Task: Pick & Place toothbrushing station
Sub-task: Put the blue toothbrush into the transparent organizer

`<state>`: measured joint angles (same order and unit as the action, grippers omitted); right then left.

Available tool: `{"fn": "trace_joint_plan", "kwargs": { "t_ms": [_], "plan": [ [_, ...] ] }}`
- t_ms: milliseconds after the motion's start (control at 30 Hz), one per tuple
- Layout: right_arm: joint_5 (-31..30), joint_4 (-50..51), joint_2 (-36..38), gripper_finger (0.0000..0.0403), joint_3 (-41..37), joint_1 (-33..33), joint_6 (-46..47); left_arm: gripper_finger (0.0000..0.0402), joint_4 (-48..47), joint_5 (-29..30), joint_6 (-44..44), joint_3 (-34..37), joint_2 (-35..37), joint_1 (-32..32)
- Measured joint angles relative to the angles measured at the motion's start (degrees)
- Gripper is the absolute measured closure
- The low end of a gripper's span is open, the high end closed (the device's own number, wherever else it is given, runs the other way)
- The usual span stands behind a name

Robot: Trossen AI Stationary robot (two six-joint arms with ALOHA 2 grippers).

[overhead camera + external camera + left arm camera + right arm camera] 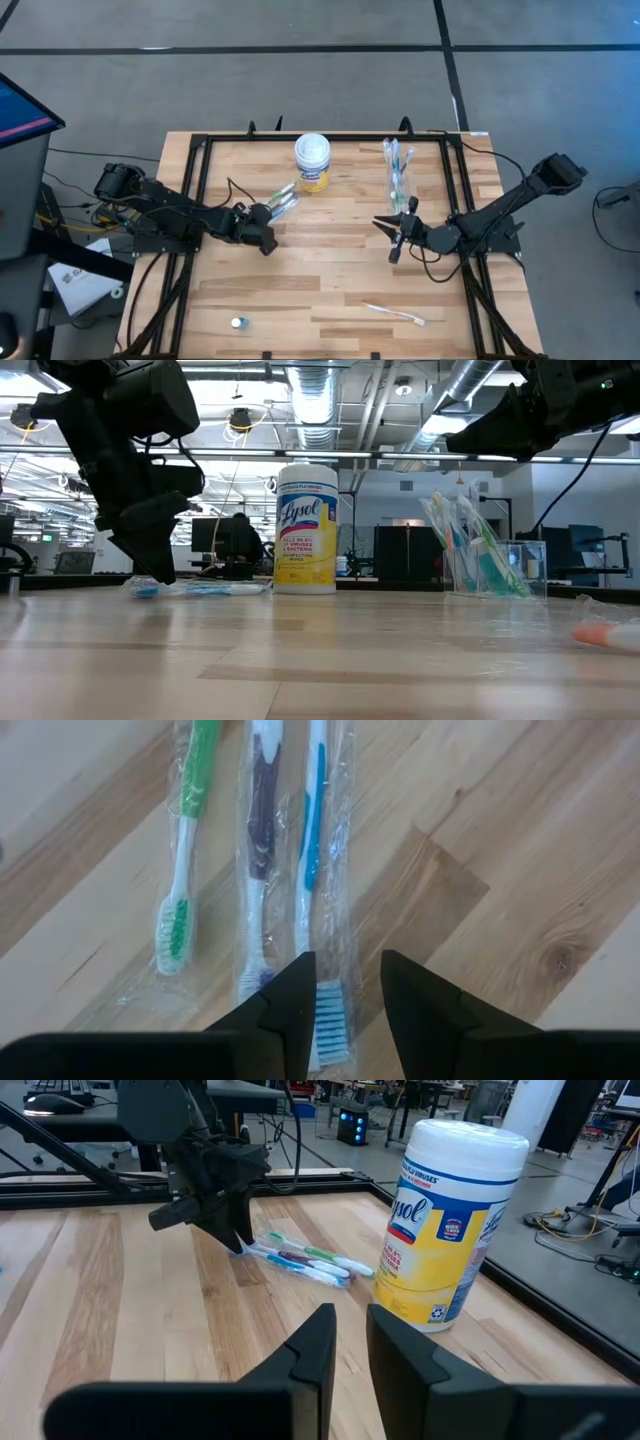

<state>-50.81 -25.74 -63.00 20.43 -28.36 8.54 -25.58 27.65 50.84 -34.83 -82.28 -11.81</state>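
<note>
Left arm: reached in from the table's left edge toward the middle, with the forearm laid low and nearly level.
Left gripper (pixel 268 244): held just above the tabletop and pointed steeply down; its fingers (pixel 290 1005) are seen parted by a narrow gap (a blue brush head shows between the tips, though no squeeze on it can be made out).
Right arm: stretched in from the table's right edge, elbow raised at the far right, forearm sloped down toward the centre.
Right gripper (pixel 394 250): held clear above the table, aimed across it toward the other arm; its fingers (pixel 312 1350) are set close together with a slim gap left, and nothing is held.
</note>
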Motion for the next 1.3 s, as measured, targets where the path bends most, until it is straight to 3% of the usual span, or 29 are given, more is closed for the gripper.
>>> {"fn": "trace_joint_plan", "kwargs": {
  "t_ms": [800,1167,1300],
  "plan": [
    [0.2,0.7,0.0,0.0352,0.0,-0.1,0.0,0.0293,-0.3,0.2,2.1,0.0,0.0,0.0],
    [0.2,0.5,0.0,0.0352,0.0,-0.1,-0.1,0.0293,0.5,0.3,2.2,-0.3,-5.3,-0.1],
    [0.2,0.5,0.0,0.0352,0.0,-0.1,-0.2,0.0309,0.3,-0.9,2.2,0.0,-3.4,0.0]
  ]
}}
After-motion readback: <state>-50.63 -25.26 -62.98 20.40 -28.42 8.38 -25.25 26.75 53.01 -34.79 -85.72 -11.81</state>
